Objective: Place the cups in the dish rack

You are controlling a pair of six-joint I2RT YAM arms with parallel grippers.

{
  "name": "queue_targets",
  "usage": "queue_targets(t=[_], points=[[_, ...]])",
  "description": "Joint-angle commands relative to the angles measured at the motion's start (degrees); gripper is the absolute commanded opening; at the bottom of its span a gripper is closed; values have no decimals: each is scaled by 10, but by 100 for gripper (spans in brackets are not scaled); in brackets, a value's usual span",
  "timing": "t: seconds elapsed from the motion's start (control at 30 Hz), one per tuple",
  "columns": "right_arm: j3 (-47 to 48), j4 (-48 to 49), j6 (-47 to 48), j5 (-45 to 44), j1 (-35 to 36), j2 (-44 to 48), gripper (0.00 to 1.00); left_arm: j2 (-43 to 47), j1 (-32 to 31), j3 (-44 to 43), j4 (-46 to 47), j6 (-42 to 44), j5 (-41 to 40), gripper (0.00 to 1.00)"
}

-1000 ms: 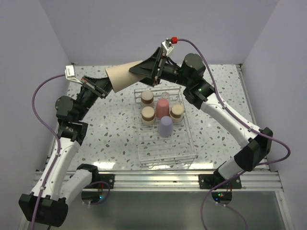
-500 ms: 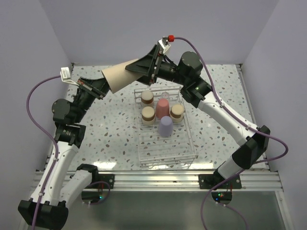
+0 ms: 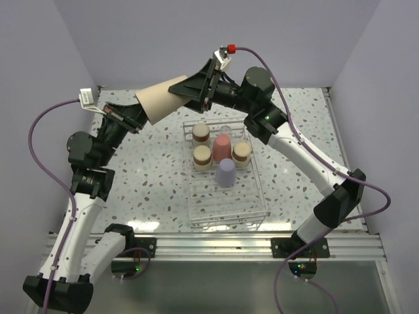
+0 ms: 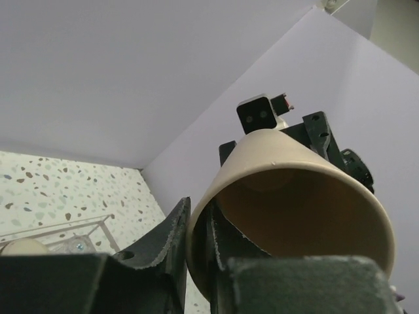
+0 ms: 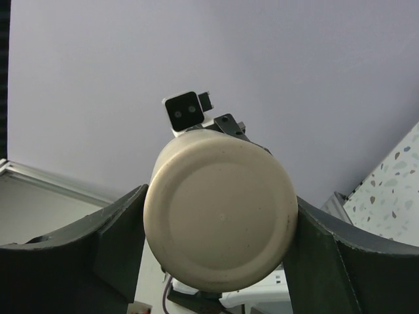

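Racking last cup: beige cup (image 3: 157,101) is hanging outside dish rack (image 3: 226,206).
Left end effector (image 4: 196,235) is pinching rim; right end effector (image 5: 219,209) is flanking base, grip unclear.

Speckled tabletop (image 3: 150,176) in front of me, white with grey and brown flecks; a patch of it shows low left in my left wrist view and a corner at the right edge of my right wrist view. Plain pale lilac walls (image 3: 196,39) behind and on both sides. A silver aluminium rail (image 3: 216,245) runs along the near edge, with a dark grey panel (image 3: 229,288) below it.
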State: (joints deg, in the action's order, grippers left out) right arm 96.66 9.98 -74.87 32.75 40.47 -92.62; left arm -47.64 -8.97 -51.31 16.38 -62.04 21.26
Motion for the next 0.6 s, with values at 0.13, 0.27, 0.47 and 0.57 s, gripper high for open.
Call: queue_targets(t=[0.13, 0.27, 0.47, 0.57], points=[[66, -63, 61, 32, 8, 32, 4, -18, -2, -84, -259, 185, -1, 52], [55, -173, 124, 14, -39, 53, 0, 3, -2, -117, -350, 238, -47, 79], [23, -307, 239, -42, -97, 101, 0, 28, -2, -139, -434, 274, -93, 93], [29, -376, 301, -70, -101, 109, 0, 31, -2, -151, -461, 287, -100, 93]])
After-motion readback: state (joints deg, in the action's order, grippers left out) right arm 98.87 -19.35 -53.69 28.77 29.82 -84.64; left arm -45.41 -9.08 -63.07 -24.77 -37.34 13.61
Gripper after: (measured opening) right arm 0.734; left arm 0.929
